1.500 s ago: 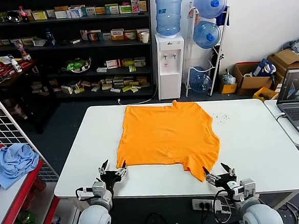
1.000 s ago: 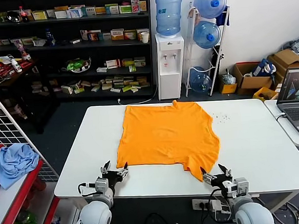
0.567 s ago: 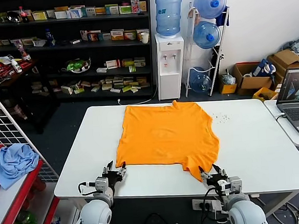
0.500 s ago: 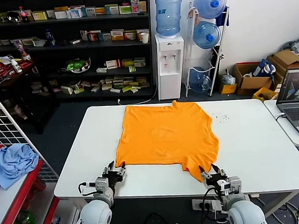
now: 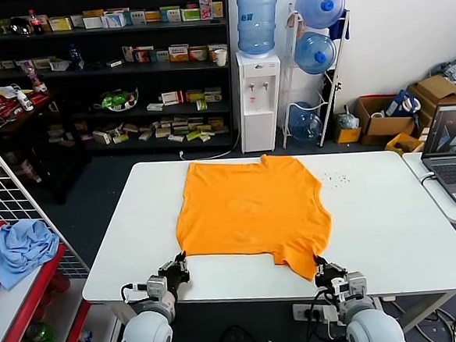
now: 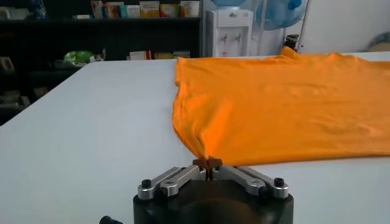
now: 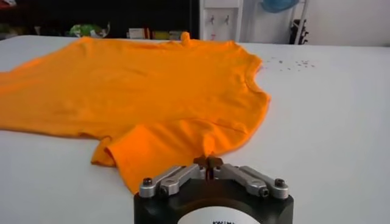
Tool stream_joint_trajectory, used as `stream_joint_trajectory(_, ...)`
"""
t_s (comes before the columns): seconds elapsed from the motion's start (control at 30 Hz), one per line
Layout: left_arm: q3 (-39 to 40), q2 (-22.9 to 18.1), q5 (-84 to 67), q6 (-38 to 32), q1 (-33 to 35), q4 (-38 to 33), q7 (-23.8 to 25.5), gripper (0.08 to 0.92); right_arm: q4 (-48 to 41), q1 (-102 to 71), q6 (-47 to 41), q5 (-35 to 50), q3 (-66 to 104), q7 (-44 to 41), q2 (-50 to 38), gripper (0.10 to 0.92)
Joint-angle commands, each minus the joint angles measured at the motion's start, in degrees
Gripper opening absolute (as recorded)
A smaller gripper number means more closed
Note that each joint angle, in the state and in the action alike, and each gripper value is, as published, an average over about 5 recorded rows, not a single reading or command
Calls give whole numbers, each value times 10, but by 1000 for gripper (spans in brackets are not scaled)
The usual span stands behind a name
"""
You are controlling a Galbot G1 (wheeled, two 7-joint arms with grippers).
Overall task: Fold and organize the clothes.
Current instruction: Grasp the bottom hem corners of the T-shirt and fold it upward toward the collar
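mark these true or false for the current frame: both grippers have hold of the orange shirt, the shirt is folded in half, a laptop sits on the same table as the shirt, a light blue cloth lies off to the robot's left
1. Both grippers hold the shirt: true. The left gripper and right gripper are each shut on an edge of the orange T-shirt.
2. The shirt is folded in half: false. It lies spread flat on the white table.
3. The laptop shares the shirt's table: false. The laptop sits on a separate surface to the right.
4. A light blue cloth lies to the robot's left: true.
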Motion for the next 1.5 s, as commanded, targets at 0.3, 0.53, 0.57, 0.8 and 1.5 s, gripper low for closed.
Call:
stream_joint_trajectory(0.3, -11, 32, 64, -13, 82, -131, 0, 106, 107, -108, 15, -56, 31, 1, -23, 124)
stream_joint_trajectory(0.53, -16, 43, 97, -38, 131, -165, 5, 106, 153, -152, 49, -79, 37, 2, -41, 124)
stream_joint_trajectory(0.57, -16, 42, 105, -45, 130, -164, 6, 106, 151, -149, 60, -84, 36, 2, -43, 124)
stream_joint_trajectory(0.8, -10, 8, 159, -89, 57, -91, 13, 106, 74, -57, 133, -80, 26, 3, -63, 124)
stream_joint_trajectory(1.5, 38, 4, 162, -94, -143, 95, 19, 106, -200, 217, 151, -43, -63, 13, -74, 124)
